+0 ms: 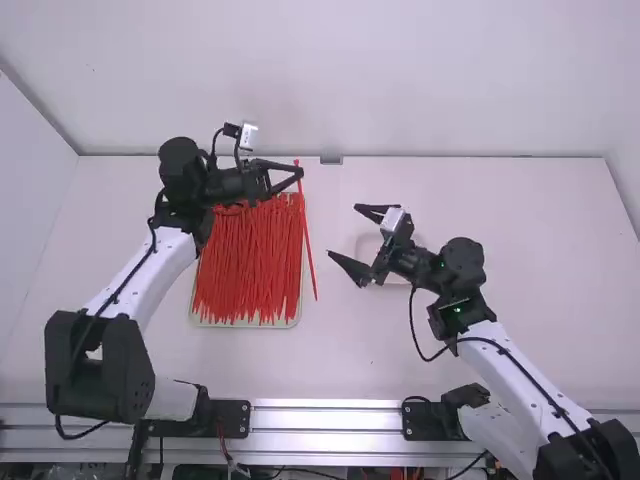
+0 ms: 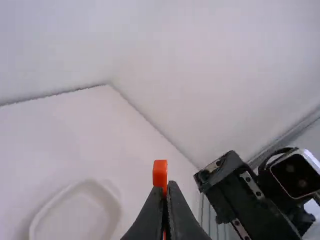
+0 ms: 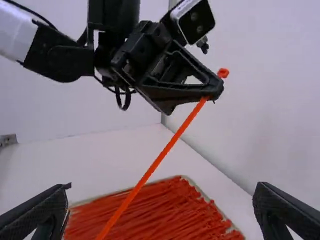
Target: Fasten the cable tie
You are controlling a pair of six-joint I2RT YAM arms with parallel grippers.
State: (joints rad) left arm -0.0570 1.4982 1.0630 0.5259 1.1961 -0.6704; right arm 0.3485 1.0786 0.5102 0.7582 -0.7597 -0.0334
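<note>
You're only at the start: your left gripper (image 1: 297,173) pinches one cable tie (image 1: 309,238) tight just below its head, the tail dangling unlooped beneath the fingers. Your right gripper (image 1: 345,232) gapes wide and holds nothing, the tie just beyond its fingertips. Threading remains. The tray (image 1: 245,322) holds a heap of red ties (image 1: 250,262).

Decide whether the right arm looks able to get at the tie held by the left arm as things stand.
Probably yes. The right pincer is open and faces the tie, whose long tail sticks out from the shut left pincer. Nothing lies between them.
</note>
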